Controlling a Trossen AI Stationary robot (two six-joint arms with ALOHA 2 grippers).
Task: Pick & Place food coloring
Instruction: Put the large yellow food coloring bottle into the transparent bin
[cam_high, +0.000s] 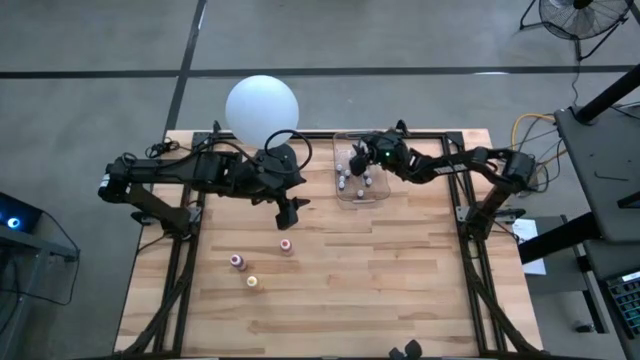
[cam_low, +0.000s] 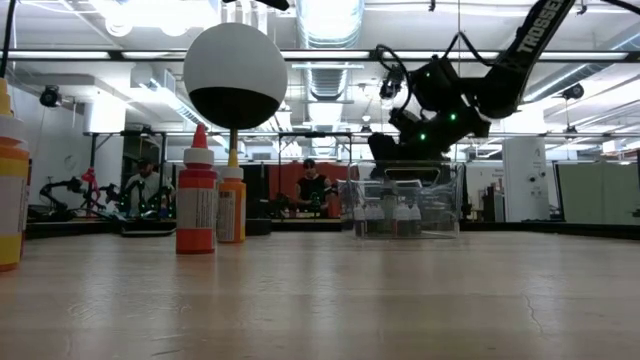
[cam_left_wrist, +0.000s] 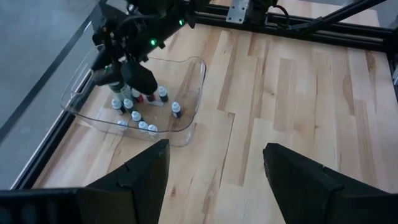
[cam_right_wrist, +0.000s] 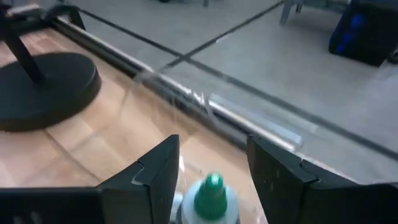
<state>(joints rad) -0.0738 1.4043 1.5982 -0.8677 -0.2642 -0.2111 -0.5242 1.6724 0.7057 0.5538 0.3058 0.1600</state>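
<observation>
Three larger food coloring bottles stand upright on the table: a red one, an orange one and a yellow one. Several small dark-and-white bottles stand in the clear plastic bin. My right gripper hovers over the bin, shut on a small green-capped bottle. My left gripper is open above bare table, between the lamp base and the bottles. My right gripper pinches the green-capped bottle between its two fingers, on the white body just below the cap. The fingers point mostly sideways and slightly down. The bottle stands upright in the hold, over the bin's inside; the picture's lower edge cuts off the body.
The white globe lamp stands on a black base at the far edge, left of the bin. Black frame rails run along the table's sides. Bare wood lies toward the near and right sides.
</observation>
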